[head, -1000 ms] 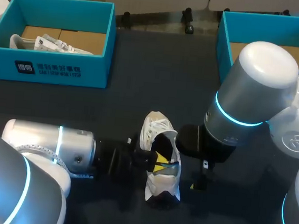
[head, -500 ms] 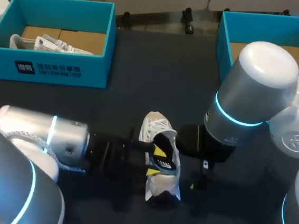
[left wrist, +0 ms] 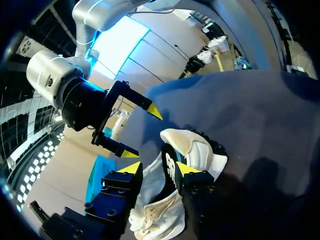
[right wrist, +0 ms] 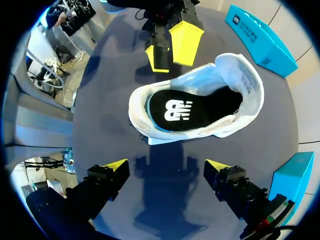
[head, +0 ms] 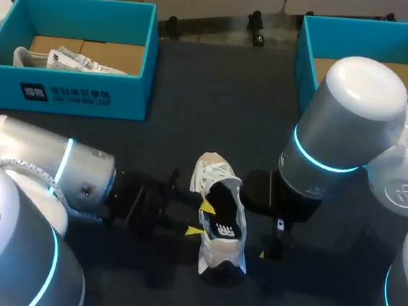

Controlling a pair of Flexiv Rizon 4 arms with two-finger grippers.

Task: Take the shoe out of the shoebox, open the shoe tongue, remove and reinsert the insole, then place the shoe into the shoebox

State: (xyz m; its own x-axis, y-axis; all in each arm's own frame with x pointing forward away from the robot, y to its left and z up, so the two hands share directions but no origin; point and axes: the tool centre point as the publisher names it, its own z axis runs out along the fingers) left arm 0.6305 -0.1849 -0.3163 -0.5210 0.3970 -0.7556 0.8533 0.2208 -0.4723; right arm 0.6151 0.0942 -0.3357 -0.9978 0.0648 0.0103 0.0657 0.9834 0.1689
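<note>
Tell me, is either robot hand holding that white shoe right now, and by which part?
Nothing is held. The left gripper is open beside the shoe; the right gripper is open, clear of it.

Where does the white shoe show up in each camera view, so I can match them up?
Head view: the shoe lies in the lower middle, beside the left hand.
Left wrist view: the shoe is just ahead of that hand's yellow tips.
Right wrist view: the shoe lies ahead of the open right hand.
Shared landmark: the black insole inside it.
</note>
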